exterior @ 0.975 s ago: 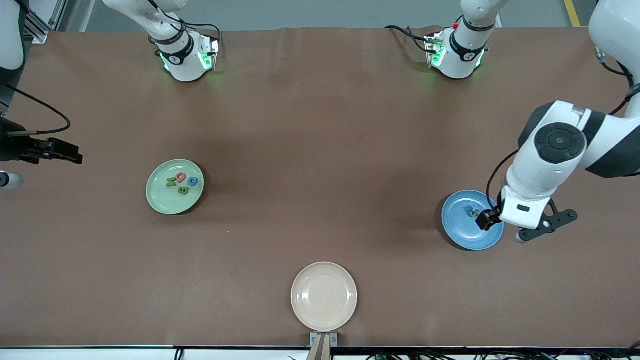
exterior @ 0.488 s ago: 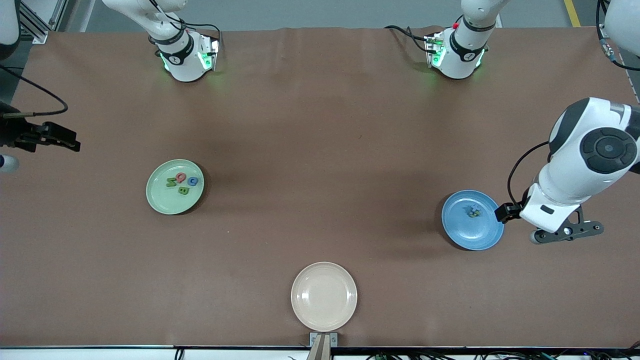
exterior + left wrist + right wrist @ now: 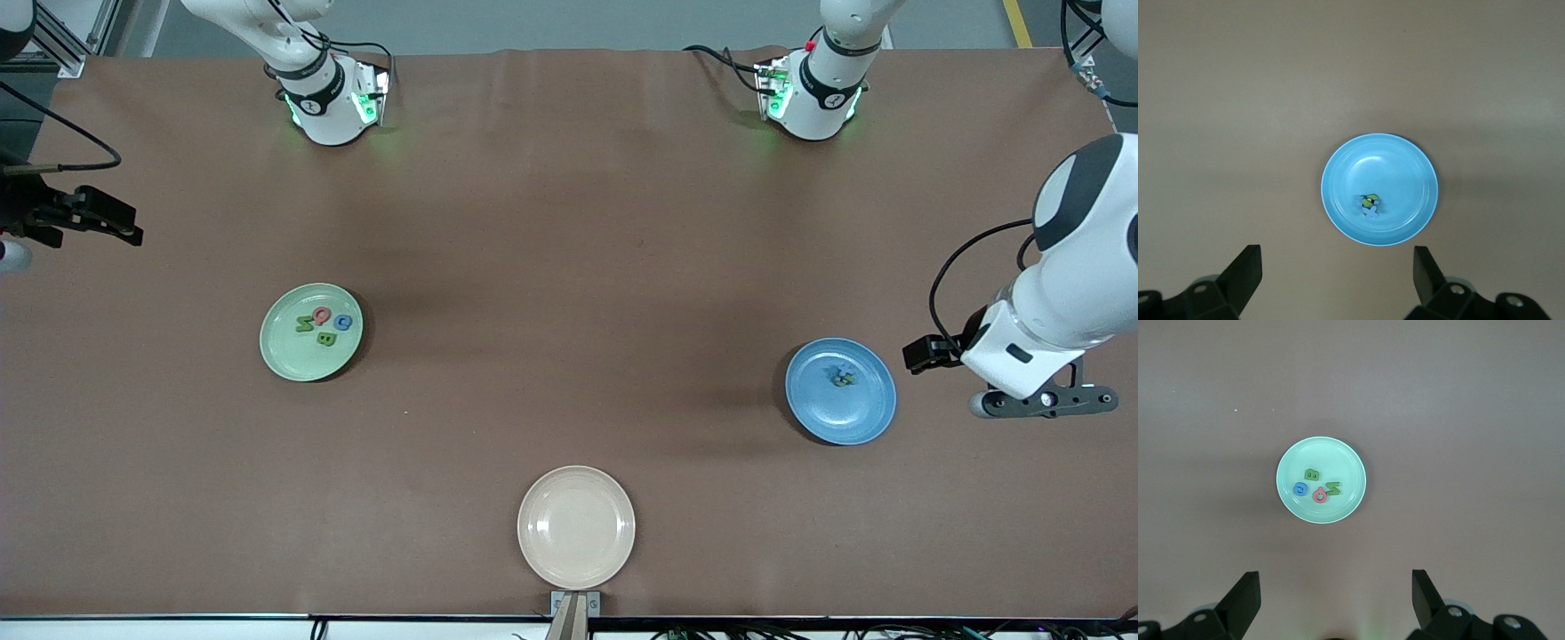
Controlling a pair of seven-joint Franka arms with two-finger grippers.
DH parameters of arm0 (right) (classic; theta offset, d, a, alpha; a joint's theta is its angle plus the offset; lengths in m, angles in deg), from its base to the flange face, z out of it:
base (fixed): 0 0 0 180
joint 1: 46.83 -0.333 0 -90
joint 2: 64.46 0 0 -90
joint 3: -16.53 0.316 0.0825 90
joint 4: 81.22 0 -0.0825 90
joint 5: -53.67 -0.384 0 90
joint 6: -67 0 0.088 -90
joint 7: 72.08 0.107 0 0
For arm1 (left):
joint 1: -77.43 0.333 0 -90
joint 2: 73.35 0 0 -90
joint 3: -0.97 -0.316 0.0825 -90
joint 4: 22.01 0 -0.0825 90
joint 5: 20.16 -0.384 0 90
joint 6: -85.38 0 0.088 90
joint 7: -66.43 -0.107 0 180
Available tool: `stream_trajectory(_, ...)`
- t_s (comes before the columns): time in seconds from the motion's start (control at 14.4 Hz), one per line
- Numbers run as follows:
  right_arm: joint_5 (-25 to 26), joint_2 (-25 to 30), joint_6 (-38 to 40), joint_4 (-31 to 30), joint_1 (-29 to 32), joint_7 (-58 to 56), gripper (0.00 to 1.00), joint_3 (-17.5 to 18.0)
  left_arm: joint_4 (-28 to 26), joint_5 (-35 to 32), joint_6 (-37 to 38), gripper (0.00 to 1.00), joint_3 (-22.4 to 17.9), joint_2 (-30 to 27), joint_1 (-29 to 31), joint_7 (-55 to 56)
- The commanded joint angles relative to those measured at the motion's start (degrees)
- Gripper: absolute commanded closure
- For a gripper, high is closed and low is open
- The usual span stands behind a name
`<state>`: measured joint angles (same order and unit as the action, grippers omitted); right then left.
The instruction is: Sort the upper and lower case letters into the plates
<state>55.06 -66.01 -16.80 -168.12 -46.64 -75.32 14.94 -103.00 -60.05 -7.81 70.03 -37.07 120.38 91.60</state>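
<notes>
Since a moment ago the left gripper has pulled away from over the blue plate toward the left arm's end of the table; its fingers are spread wide and hold nothing. Up high by the right arm's end, the right gripper is spread wide and bare too. From the front, the blue plate's letters are a tiny clump. The right wrist view clearly shows 4 letters in the green plate: 2 green, 1 blue, 1 red. A cream plate sits nearest the front camera.
</notes>
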Motion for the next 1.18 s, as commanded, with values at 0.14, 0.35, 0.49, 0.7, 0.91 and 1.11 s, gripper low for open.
stream_trajectory(0.14, 0.02, 4.97, 1.71, -2.4, -0.02, -0.36, 0.0, 0.01, 0.65, 0.96, 3.62, 0.0, 3.01, -0.95, 1.61, -2.94)
stream_trajectory(0.35, -0.07, 6.63, 2.32, -2.31, -0.19, -0.19, 0.0, 0.27, 0.74, 1.22, 4.07, 0.0, 2.4, -5.42, 0.3, -2.94)
stream_trajectory(0.49, -0.07, 7.6, 3.29, -1.96, -0.19, -0.1, 0.0, 0.36, 0.83, 3.31, 4.25, 0.0, 0.04, -8.14, -1.02, -3.98)
stream_trajectory(0.7, -3.22, 8.22, 3.47, -2.05, -0.02, -0.27, 0.0, -0.08, 0.92, 8.84, 4.25, 0.0, -12.5, -14.82, -10.92, -9.35)
stream_trajectory(0.91, -3.5, 8.22, 3.91, -2.05, 0.25, -0.54, 0.0, -0.17, 1.7, 28.4, 2.85, 0.0, -31.01, -20.17, -19.52, -11.02)
stream_trajectory(1.11, -3.24, 8.22, 3.99, -2.22, 0.42, -0.63, 0.0, -0.34, 1.71, 37.32, 3.1, 0.0, -51.08, -25.37, -33.07, -15.4)
